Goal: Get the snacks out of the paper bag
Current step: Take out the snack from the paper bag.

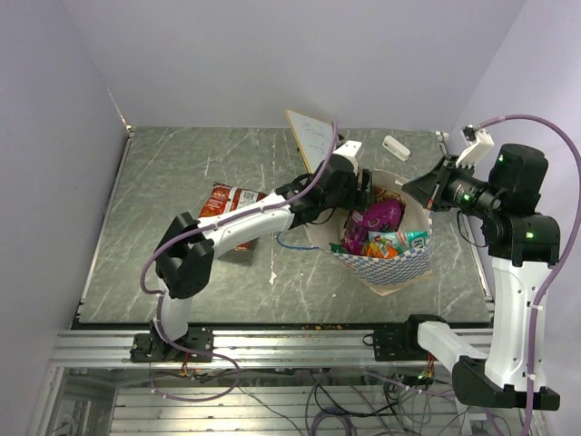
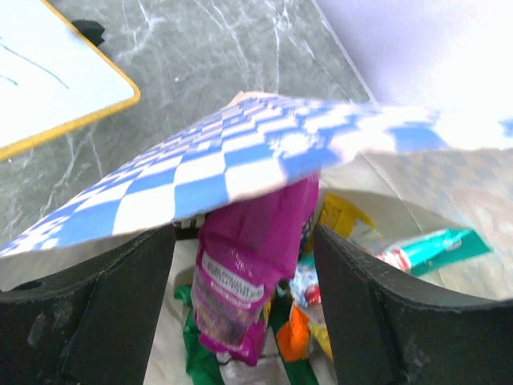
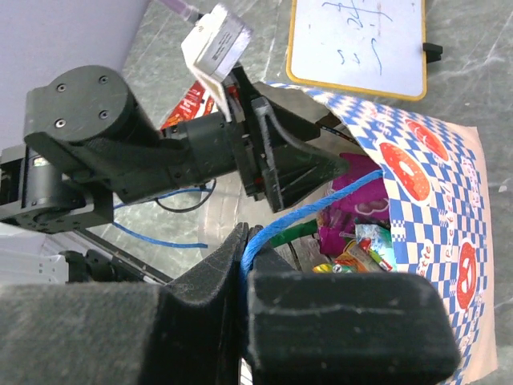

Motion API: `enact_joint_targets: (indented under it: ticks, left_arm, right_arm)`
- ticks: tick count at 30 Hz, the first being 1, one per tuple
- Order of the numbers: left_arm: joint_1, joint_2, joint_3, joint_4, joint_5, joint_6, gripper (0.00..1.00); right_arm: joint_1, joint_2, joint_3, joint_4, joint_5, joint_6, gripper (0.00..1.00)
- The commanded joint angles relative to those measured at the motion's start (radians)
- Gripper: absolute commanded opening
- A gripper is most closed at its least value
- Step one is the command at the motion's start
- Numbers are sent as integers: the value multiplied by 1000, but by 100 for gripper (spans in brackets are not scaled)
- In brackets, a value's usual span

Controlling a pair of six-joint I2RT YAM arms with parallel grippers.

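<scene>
The paper bag [image 1: 399,263] lies at centre right with its mouth open; it also shows in the right wrist view [image 3: 417,184]. Inside it are several snacks: a magenta packet [image 1: 381,216], teal [image 1: 408,241], orange and green ones. A red packet [image 1: 231,204] lies on the table to the left. My left gripper [image 1: 363,186] is open inside the bag's mouth, under the checkered flap [image 2: 240,160]. Its jaws are still short of the magenta packet [image 2: 248,273]. My right gripper [image 3: 247,241] is shut on the bag's blue cord handle [image 3: 321,204] and holds it up.
A white board with a yellow edge [image 1: 313,136] leans at the back, just behind the bag. A small white object [image 1: 396,147] lies at the back right. A loose blue cord [image 1: 290,243] lies on the table left of the bag.
</scene>
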Motion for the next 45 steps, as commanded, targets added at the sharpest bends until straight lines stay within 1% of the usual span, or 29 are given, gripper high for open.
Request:
enact_joint_targets:
  ticks: [1, 5, 7, 10, 13, 20, 23, 27, 30, 31, 32, 34, 36, 37, 40, 45]
  left_arm:
    - [1, 52, 90, -23, -43, -12, 81]
    - [1, 73, 150, -108, -133, 21, 83]
    - [0, 66, 142, -111, -165, 69, 83]
    - [2, 42, 85, -55, -190, 161, 85]
    - [9, 33, 45, 20, -157, 259, 85]
    - [18, 111, 73, 74, -180, 353, 87]
    - [17, 143, 86, 115, -113, 372, 83]
    - [18, 189, 119, 137, -14, 335, 78]
    - [16, 203, 135, 140, 19, 315, 68]
    - [16, 204, 138, 135, 22, 302, 61]
    - [16, 205, 144, 124, 15, 287, 45]
    - [16, 193, 140, 106, -8, 247, 27]
    - [15, 161, 120, 105, -19, 227, 12]
    - [16, 147, 113, 99, -22, 214, 8]
    - [15, 103, 102, 63, -17, 165, 7]
    - [16, 33, 98, -4, 71, 104, 7]
  right_arm:
    - [11, -15, 35, 1, -27, -9, 0]
    - [18, -18, 33, -1, -22, -14, 0]
    - [22, -18, 33, -1, -15, -18, 0]
    - [25, -17, 28, 1, -11, -20, 0]
    - [28, -15, 29, 1, -9, -23, 0]
    - [39, 7, 44, 1, -4, -29, 0]
    - [46, 14, 50, -3, 4, -34, 0]
    - [51, 22, 54, -1, 12, -39, 0]
    - [52, 29, 60, -2, 20, -43, 0]
    - [52, 29, 62, -2, 24, -44, 0]
    - [55, 29, 60, -2, 27, -46, 0]
    - [57, 29, 57, -1, 29, -47, 0]
    - [59, 28, 54, 1, 34, -48, 0]
    - [59, 27, 55, 1, 39, -49, 0]
    - [63, 27, 59, 2, 59, -56, 0]
    - [65, 38, 75, 2, 111, -57, 0]
